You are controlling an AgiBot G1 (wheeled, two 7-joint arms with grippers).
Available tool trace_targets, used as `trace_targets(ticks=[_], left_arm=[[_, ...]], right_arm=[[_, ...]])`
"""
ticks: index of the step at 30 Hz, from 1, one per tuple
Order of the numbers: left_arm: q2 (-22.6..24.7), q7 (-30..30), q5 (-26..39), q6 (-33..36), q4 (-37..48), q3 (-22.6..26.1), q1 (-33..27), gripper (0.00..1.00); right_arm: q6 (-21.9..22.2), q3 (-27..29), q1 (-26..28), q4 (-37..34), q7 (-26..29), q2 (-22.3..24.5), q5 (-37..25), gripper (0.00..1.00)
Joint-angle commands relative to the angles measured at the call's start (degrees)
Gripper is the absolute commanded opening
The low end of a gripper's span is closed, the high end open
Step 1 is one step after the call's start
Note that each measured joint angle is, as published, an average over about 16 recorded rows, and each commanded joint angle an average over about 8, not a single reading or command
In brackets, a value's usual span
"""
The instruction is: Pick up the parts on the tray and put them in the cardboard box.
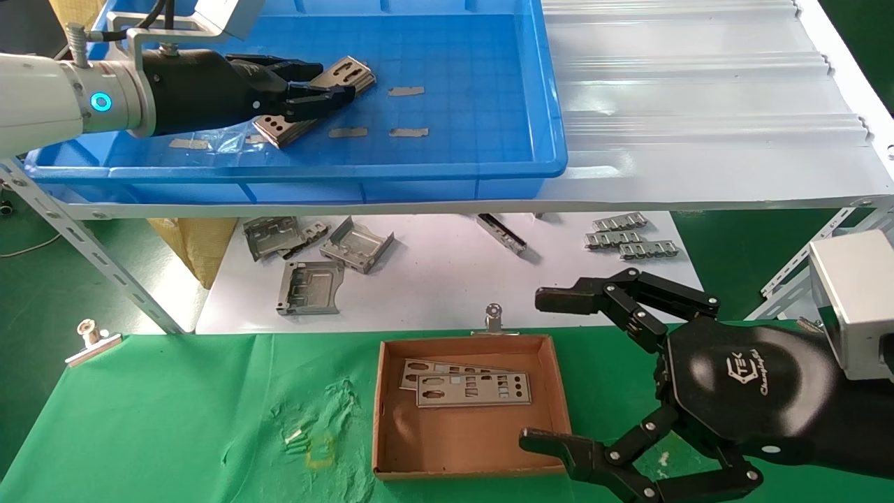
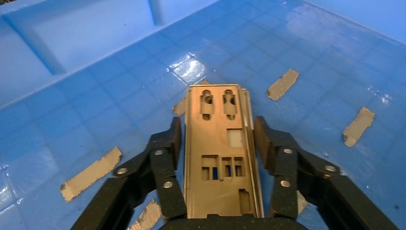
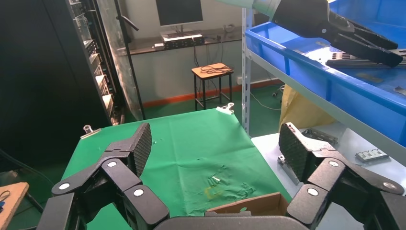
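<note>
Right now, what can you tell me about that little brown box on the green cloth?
The cardboard box is small, shallow and roughly square, of plain brown card with low walls and no lid. It sits flat on the green cloth, below the blue tray. Two parts, thin silver plates with cut-outs, lie overlapping on its floor toward the far wall; the rest of the floor is bare. A metal clip stands at its far edge. The right gripper hangs open beside it, not touching.

The parts (image 2: 221, 158) are thin bare metal with a dull satin sheen. The tray (image 2: 95, 62) is glossy, smooth blue plastic, its tape scraps (image 2: 91, 173) matt and papery. The cardboard box (image 1: 466, 440) is matt brown card on wrinkled green cloth (image 1: 174, 419) at lower centre.
</note>
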Motion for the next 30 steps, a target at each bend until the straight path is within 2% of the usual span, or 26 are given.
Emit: trace_targets(ticks=[1,17,19,22,26,28,30], left_arm=[[0.07,-0.06,0.02,-0.15,0.04,0.02,0.03,0.00],[-0.07,0.94,-1.05,-2.21,-0.52,-0.74,-0.18,0.00],[-0.05,1.10,-1.23,-2.16,-0.61,-0.86,-0.21,0.04],[-0.03,1.34,-1.40,-1.99,-0.67,-0.98,-0.21,0.21],[0.07,1.50,-1.45,-1.81,-0.58,-1.02,-0.11,0.68],[0.14,1.56,-1.40,-1.78,-0.48,-0.99,0.00,0.86],[0.22,1.61,-1.34,-1.80,-0.37,-0.95,0.16,0.98]], right_arm=[[0.00,0.00,0.00,0.00,0.00,0.00,0.00,1.00],[0.00,0.00,0.00,0.00,0.00,0.00,0.00,1.00],[0.00,0.00,0.00,0.00,0.00,0.00,0.00,1.00],[0.00,0.00,0.00,0.00,0.00,0.00,0.00,1.00],[0.00,0.00,0.00,0.00,0.00,0.00,0.00,1.00],[0.00,0.00,0.00,0.00,0.00,0.00,0.00,1.00],[0.00,0.00,0.00,0.00,0.00,0.00,0.00,1.00]])
